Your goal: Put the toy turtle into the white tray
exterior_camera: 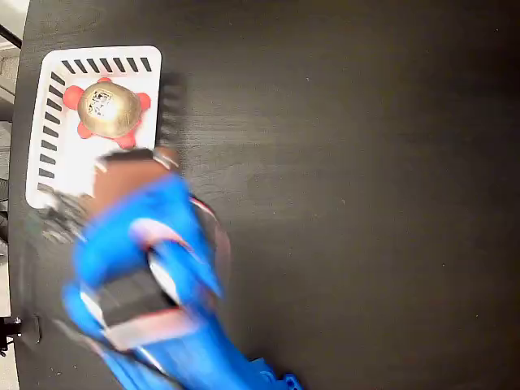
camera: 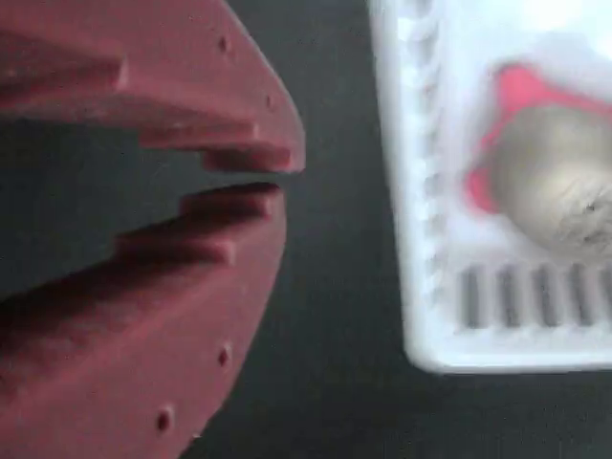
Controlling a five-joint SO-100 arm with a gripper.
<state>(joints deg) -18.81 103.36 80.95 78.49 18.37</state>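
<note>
Nearest the wrist camera, the gripper (camera: pixel 273 179) fills the left half of the wrist view: two dark red toothed fingers (camera: pixel 143 316) whose tips stand almost touching, with only a thin dark gap between them and nothing held. The jaws are thus drawn nearly together and empty (no part of the turtle lies between them).

Beyond the fingertips, bare black table (camera: pixel 335 316) separates the gripper from the white tray (camera: pixel 421 239), so the gripper is outside the tray and just beside its slotted wall.

Inside the tray rests the toy turtle (camera: pixel 550 172), its gold-grey shell up and its pink limbs spread on the white floor. In the fixed view the white tray (exterior_camera: pixel 49 122) sits at the upper left corner of the table (exterior_camera: pixel 366 203), and the toy turtle (exterior_camera: pixel 108 108) occupies its upper end, close to the slotted top wall; the rest of the tray floor appears bare, though the lower end is partly covered by the arm. The blue arm (exterior_camera: pixel 146 268), blurred by motion, reaches up from the bottom edge of the table over the tray's lower right corner.

Judged from this layout, the placing step is complete and the retreat is in hand. The next move calls only for lifting clear without snagging the tray wall.
</note>
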